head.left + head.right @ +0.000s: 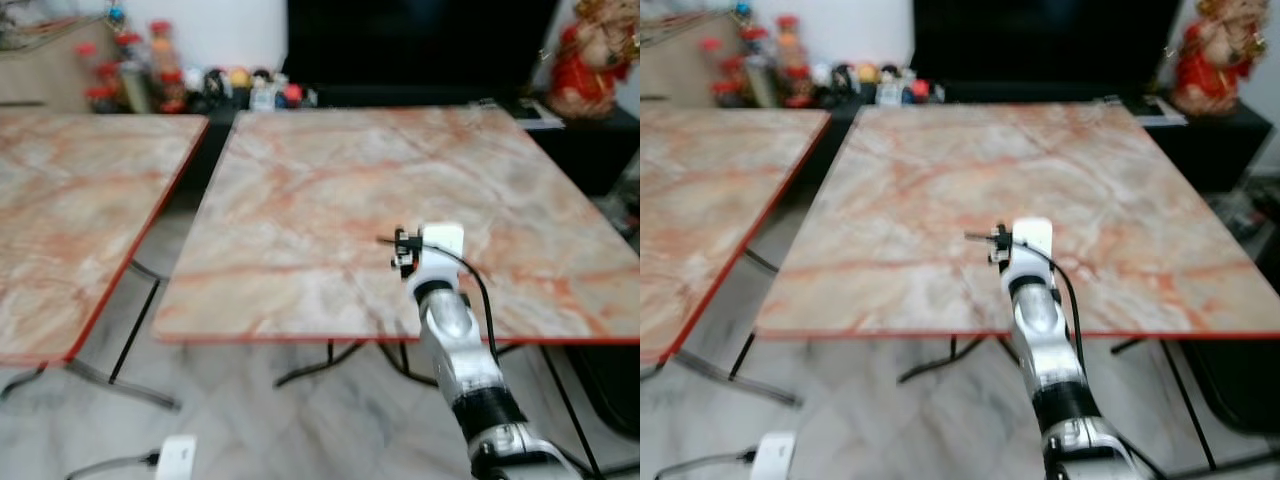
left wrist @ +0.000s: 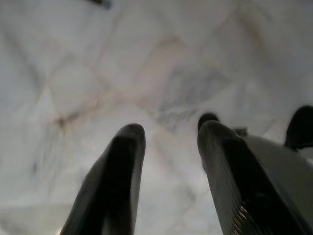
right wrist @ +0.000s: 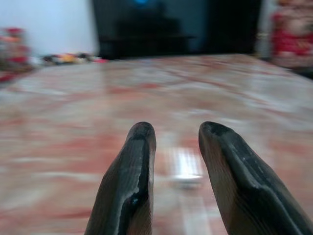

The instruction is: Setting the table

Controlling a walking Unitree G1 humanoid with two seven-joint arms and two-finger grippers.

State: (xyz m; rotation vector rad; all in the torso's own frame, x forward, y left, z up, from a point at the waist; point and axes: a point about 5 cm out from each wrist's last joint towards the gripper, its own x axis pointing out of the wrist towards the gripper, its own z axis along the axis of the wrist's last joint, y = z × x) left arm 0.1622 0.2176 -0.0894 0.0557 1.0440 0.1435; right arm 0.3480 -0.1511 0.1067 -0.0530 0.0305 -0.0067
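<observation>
**Spotter:** What have you got on the head cameras?

**Operator:** I'm facing a square marble-pattern table (image 1: 330, 200) with a red edge band, pink and orange veins on a pale ground. My right arm (image 1: 465, 370) reaches over its near edge, toward the middle. The right gripper (image 3: 171, 147) sits low above the tabletop, and in its wrist view I see the two black fingers (image 3: 129, 186) apart, with nothing between them. Past the tips there is a small bright glare patch on the marble.

**Spotter:** And the left side?

**Operator:** The left gripper (image 2: 168, 147) points down at pale veined floor tiles (image 2: 122, 73). Its fingers are spread as well and hold nothing. A grey shape with dark parts lies beside one finger; I can't tell what it is.

**Spotter:** Anything else around?

**Operator:** A second table (image 1: 70, 210) of the same pattern stands to my left, apart from the first by a gap that shows the floor. Both rest on thin black folding legs (image 1: 135, 330). Beyond the far edges I make out a row of jars and bottles with red lids (image 1: 130, 65) at far left, small coloured items beside them, a big dark screen (image 1: 420, 45) in the middle, and a red and gold figurine (image 1: 595, 55) on a dark cabinet past the far right corner. The white top of my left gripper, with a cable, shows above the floor near my left. The views are slightly blurred.
</observation>
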